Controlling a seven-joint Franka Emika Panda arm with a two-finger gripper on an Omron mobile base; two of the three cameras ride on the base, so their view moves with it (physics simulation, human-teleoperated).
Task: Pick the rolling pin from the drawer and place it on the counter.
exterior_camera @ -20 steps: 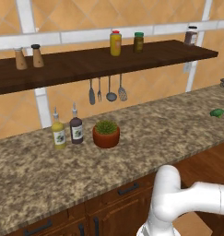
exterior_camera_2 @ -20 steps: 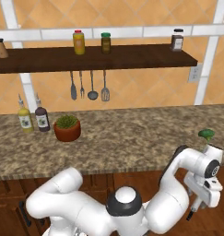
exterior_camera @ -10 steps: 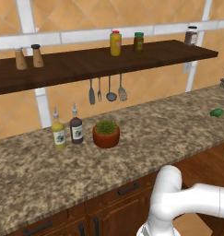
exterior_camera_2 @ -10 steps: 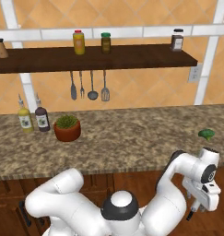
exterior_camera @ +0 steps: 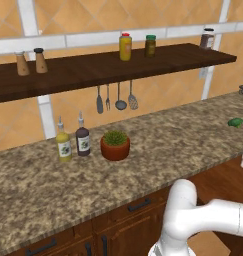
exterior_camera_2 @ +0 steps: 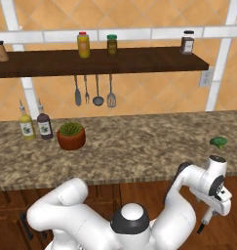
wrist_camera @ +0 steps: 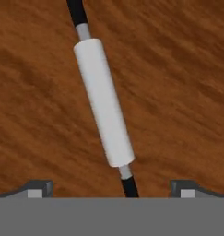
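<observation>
In drawer (wrist_camera: 178,69): 1 rolling pin (wrist_camera: 103,102); pincer (wrist_camera: 111,188) spread wide above.

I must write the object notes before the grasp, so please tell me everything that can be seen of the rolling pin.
The rolling pin has a plain white cylindrical barrel. At each end a short grey collar leads to a thin black handle. The upper handle runs off the top of the hand view. It lies flat on the reddish-brown wood of the drawer, slanted in that view from upper left to lower right. The open gripper frames its lower handle, with fingertips wide apart, and nothing is seen touching it but the wood.
</observation>
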